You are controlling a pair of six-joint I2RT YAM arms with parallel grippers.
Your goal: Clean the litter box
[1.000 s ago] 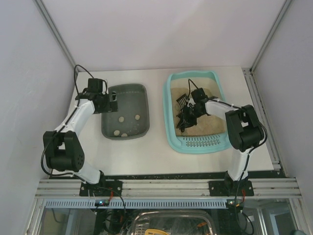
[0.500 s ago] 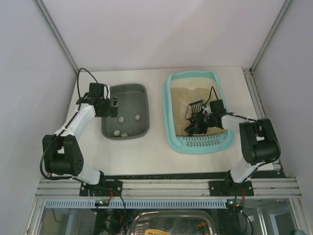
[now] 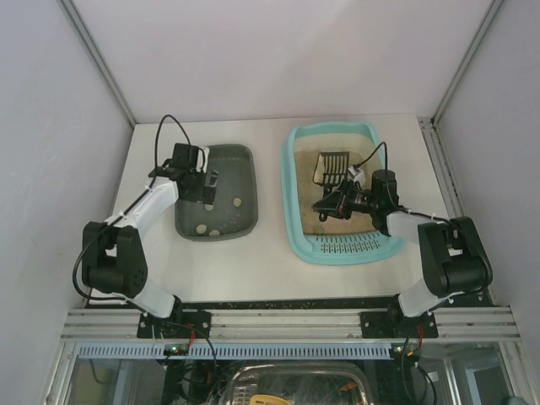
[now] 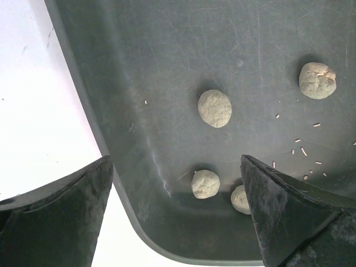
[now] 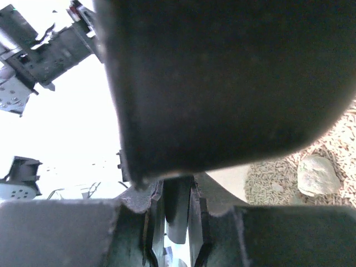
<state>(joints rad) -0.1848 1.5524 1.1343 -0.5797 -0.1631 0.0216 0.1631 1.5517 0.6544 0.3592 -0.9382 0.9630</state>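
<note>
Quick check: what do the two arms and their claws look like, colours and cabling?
Both match: the left arm and right arm have white tube links joined by bulky black rounded joints. A thin black cable loops free above each wrist. The left claw and right claw are black; close up, the left fingers are dark, matt wedges. No markings show.

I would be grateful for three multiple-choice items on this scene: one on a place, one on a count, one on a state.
1. The scoop's head is over: A the litter box; B bare table; C the arms' bases.
2. Clumps in the grey tray: A two; B four; C six.
3. The right gripper is: A open; B shut on the scoop's handle; C out of view.
Answers: 1 A, sandy litter surrounds it in the top view; 2 B, four show in the left wrist view; 3 B, its fingers clamp the handle.
</note>
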